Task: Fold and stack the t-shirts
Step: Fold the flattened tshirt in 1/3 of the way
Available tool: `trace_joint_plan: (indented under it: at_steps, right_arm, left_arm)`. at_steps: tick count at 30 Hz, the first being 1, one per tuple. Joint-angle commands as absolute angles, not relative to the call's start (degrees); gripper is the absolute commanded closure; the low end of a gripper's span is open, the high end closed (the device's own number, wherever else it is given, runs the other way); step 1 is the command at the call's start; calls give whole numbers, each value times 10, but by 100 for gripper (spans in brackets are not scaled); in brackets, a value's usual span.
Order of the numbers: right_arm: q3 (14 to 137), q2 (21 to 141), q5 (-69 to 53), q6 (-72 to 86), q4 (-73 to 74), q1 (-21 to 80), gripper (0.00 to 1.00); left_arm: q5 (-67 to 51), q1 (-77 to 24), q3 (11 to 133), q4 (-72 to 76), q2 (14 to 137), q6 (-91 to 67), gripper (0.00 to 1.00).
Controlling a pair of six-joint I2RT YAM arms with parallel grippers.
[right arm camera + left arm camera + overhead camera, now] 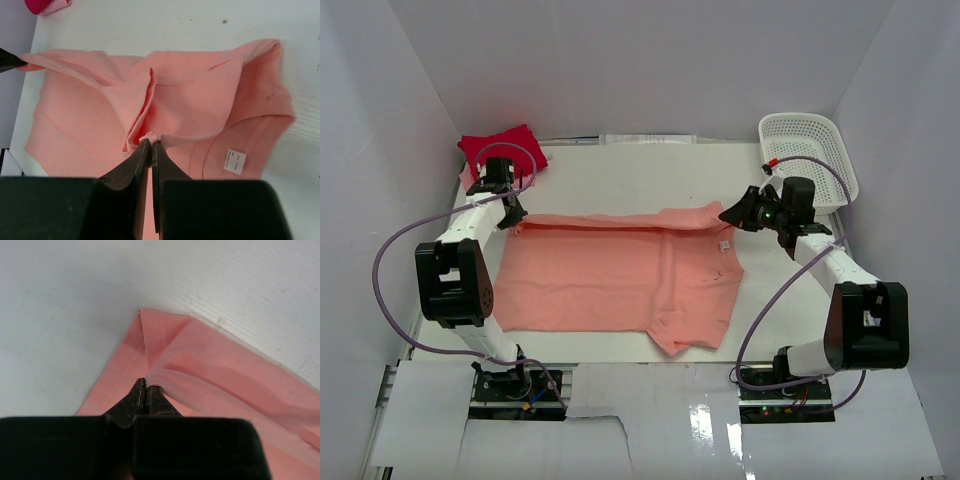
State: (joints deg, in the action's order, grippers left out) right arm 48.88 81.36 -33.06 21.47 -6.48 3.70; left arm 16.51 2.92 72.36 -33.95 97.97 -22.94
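While the salmon shirt (pixel 610 285) lay spread across the middle of the table (pixel 640 170), a fold ran along its far edge. The left gripper (pixel 512 218) was pressed together on that edge's left corner, and the right gripper (pixel 728 214) pinched a ridge of cloth near the collar. Farther back sat a red shirt (pixel 502 150) on the left and a basket (pixel 842 165) on the right.

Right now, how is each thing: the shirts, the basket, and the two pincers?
salmon shirt: spread on the table, far edge pinched up at two spots.
red shirt: lying in the far left corner, untouched.
basket: upright, far right.
left pincer: shut on salmon shirt.
right pincer: shut on salmon shirt.
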Motion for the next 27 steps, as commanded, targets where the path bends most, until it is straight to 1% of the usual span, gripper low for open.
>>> trace_joint_plan:
  at_steps: [1,8,10,15,19,22,23,24,25,27]
  right_arm:
    - [464,775,-301,201,-49,33,92]
    - [453,765,-280,202,0,34,92]
    - [453,768,-271,205,34,34,92]
    - [458,796,-253,205,82,40,92]
    - [478,831,-229,193,156,56,92]
    - [499,863,-209,182,202,74,92]
    - [504,874,-202,179,210,79,88]
    - [509,878,-192,178,218,82,82]
    - [517,880,-177,178,224,82,60]
    - [522,874,-161,179,231,81,34]
  left_arm:
    - [177,29,728,-335,948,-219,100]
    - [178,29,716,-345,949,-219,100]
    - [168,29,707,-349,946,-224,100]
    - [154,29,679,-358,940,-232,100]
    - [142,28,644,-362,932,-239,100]
    - [151,28,623,-362,929,-241,90]
    - [153,28,622,-371,929,-240,78]
    - [153,28,623,-375,928,-242,69]
    - [154,28,623,-382,924,-244,60]
    - [154,28,619,-388,914,-248,23]
